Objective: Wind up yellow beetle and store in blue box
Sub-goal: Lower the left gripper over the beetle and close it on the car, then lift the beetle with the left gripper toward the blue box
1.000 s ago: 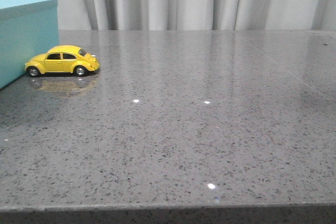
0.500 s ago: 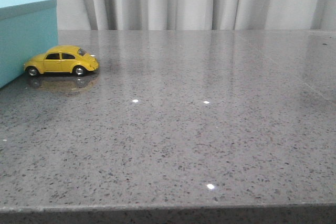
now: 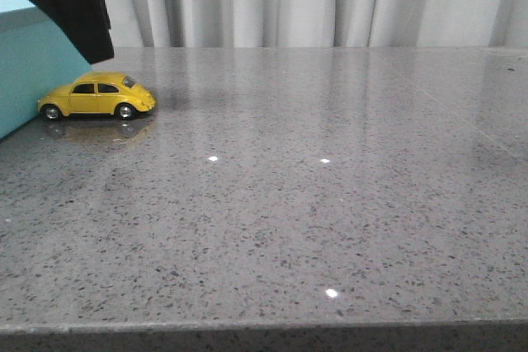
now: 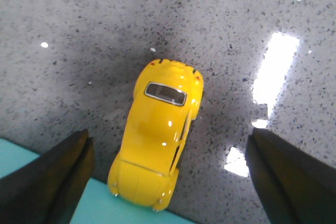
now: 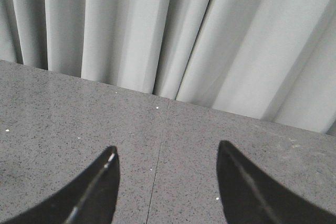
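While the left claw hangs over the car, the scene reads as follows.

Left claw (image 4: 168,174): spread wide; only the two dark finger ends show in the left wrist view, one on each side of the car, neither touching it. In the front view it is a dark shape (image 3: 66,2) cut off by the upper edge, above and just behind the car, so its fingers cannot be told apart there.

Yellow beetle (image 3: 97,96): on its wheels on the counter, under the left claw and between its spread fingers. From the left wrist camera (image 4: 157,137) the roof, one dark window and the rounded ends show; the wheels are hidden under the body.

Blue box (image 3: 29,63): right beside the car's one end; whether they touch is hard to tell. The claw covers part of it and the frame cuts off the rest. Only a turquoise strip (image 4: 58,203) shows at the wrist.

Right claw (image 5: 165,190): spread, holding nothing, over bare counter, well away from the car.

Counter (image 3: 330,204): grey speckled, glossy, mirroring the car.

Curtain (image 5: 168,35): pale folds beyond the right claw.
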`<action>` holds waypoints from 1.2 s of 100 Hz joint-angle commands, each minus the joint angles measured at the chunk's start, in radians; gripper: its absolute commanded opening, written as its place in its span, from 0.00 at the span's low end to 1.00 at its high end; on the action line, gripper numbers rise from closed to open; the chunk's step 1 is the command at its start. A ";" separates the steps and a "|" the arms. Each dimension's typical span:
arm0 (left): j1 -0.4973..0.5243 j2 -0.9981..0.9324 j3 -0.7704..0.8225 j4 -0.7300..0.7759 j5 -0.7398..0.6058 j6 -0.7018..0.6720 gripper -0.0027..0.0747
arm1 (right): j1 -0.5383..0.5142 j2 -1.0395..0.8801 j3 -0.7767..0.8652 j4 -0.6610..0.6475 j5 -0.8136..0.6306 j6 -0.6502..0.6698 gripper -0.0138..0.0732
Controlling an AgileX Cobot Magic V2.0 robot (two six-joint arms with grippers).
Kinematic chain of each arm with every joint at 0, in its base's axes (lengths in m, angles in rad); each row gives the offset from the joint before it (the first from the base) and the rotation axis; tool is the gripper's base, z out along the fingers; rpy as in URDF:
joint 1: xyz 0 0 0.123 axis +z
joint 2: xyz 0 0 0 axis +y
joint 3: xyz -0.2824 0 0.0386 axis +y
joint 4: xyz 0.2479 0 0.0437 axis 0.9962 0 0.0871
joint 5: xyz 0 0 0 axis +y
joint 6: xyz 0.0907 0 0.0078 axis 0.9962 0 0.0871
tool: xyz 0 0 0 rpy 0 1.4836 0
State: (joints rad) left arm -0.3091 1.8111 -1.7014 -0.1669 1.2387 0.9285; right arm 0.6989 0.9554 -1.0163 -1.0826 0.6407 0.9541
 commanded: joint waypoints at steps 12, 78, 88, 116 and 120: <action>-0.008 -0.004 -0.033 -0.027 -0.028 0.007 0.76 | -0.007 -0.015 -0.027 -0.053 -0.024 -0.009 0.64; -0.008 0.071 -0.033 0.013 -0.046 0.076 0.75 | -0.007 -0.015 -0.027 -0.053 -0.021 -0.009 0.64; -0.008 0.075 -0.033 0.019 -0.046 0.076 0.68 | -0.007 -0.015 -0.027 -0.053 -0.021 -0.009 0.64; -0.008 0.075 -0.033 0.024 -0.046 0.076 0.39 | -0.007 -0.015 -0.027 -0.053 -0.021 -0.009 0.64; -0.008 0.075 -0.033 0.024 -0.049 0.076 0.37 | -0.007 -0.015 -0.027 -0.053 -0.021 -0.009 0.64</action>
State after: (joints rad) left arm -0.3091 1.9336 -1.7037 -0.1301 1.2072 1.0067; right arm 0.6989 0.9554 -1.0163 -1.0826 0.6428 0.9541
